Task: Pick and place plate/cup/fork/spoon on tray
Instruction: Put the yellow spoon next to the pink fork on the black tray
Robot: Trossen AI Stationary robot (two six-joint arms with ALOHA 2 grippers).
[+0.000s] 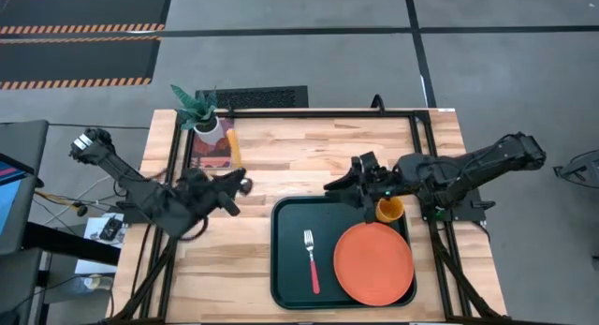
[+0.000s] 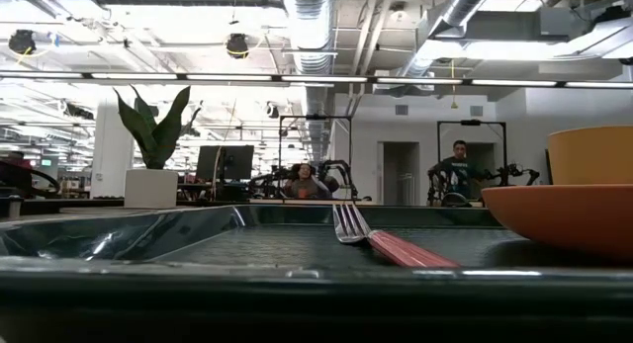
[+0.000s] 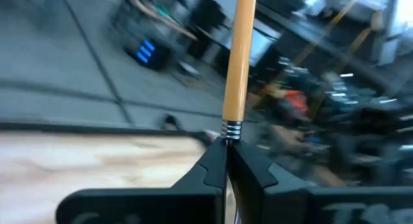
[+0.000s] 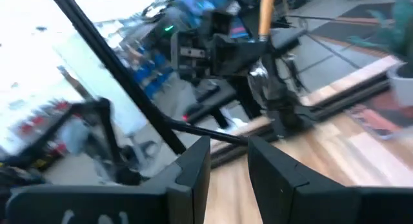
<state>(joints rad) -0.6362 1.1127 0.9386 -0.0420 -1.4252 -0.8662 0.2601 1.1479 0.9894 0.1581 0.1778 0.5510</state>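
Surface (image 1: pixel 281 156) is butcher-block wood, bare between my two arms, so the crossing lane to the tray looks open.

Tray (image 1: pixel 290 269) sits front-right on it, dark, raised rim all round. Anything going in has to clear that rim, then come down flat.

Plate (image 1: pixel 373 263) is already in the tray's right half, flat, wide and probably slick. It eats that side.

Cup (image 1: pixel 390 210) stands in the tray's back right corner, just behind the plate. Light and easy to tip, I'd guess.

Fork (image 1: pixel 311 260) lies left of the plate, tines toward the back, with a free strip of tray floor on its left.

Spoon (image 3: pixel 236 62) is the last piece. My left hand (image 1: pixel 232 196) is clamped on it at the ferrule, orange handle sticking out past the fingertips, over bare wood left of the tray. It looks stiff, thin and light, but the smooth handle could pivot in a pinch this narrow. I'd keep the wrist level and aim for the strip left of the fork.

My right hand (image 1: pixel 348 183) hovers at the tray's back edge beside the cup, fingers apart, holding nothing. It stands close to my likely path, so I'd come in from the left side.
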